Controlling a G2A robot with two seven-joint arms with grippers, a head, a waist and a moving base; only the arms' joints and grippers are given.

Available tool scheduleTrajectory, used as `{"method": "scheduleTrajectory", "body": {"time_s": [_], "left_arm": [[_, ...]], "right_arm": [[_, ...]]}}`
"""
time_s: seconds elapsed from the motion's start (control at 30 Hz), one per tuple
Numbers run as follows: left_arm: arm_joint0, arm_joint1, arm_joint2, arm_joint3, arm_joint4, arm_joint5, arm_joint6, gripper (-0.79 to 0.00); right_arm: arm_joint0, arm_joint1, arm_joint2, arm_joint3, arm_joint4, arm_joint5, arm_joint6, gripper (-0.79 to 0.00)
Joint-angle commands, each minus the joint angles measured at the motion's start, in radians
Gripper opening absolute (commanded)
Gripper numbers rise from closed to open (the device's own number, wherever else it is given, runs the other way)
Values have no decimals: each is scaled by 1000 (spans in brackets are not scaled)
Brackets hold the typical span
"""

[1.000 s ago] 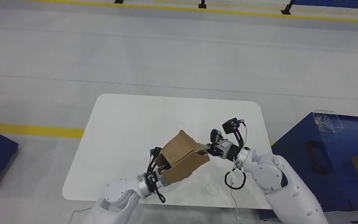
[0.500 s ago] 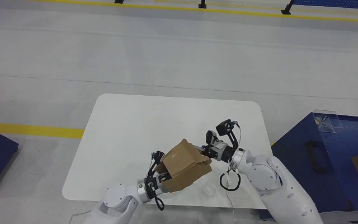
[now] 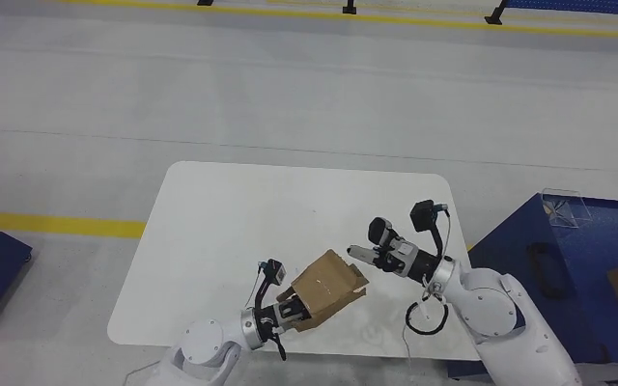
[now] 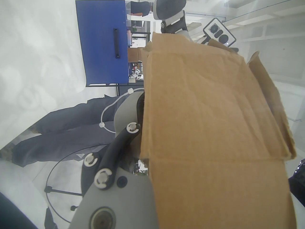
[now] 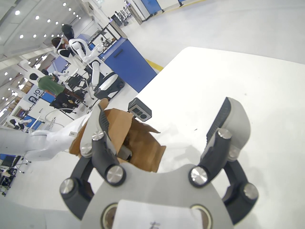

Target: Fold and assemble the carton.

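Gripping the carton (image 3: 328, 287) at 6 o'clock on the table (image 3: 241, 212), the left gripper (image 3: 290, 307) is clamped on its 8 o'clock wall. The right gripper (image 5: 164, 113), fingers apart, hovers at 2 o'clock. With one-sided support, a push there could twist the carton loose.
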Motion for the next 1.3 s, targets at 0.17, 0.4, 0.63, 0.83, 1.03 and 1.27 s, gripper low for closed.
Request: {"method": "scheduleTrajectory", "body": {"time_s": [0.17, 0.4, 0.63, 0.83, 1.03, 1.27], "left_arm": [[-5, 1, 3, 9, -3, 2, 3, -785], [-10, 3, -4, 24, -88, 66, -29, -785], [-28, 2, -4, 46, -149, 150, -32, -785], [-39, 0, 5, 57, -164, 166, -27, -785], [-47, -4, 1, 71, -214, 177, 6, -785], [-51, -9, -23, 85, -285, 166, 76, -785]], "right_arm": [[26, -11, -79, 25, -93, 73, 21, 0], [59, -22, -114, 58, -82, 83, -7, 0], [72, -29, -140, 72, -79, 75, 7, 0], [86, -36, -158, 99, -81, 81, -7, 0], [85, -35, -114, 105, -41, 67, -35, 0], [29, -16, 2, 79, -30, 46, 14, 0]]}}
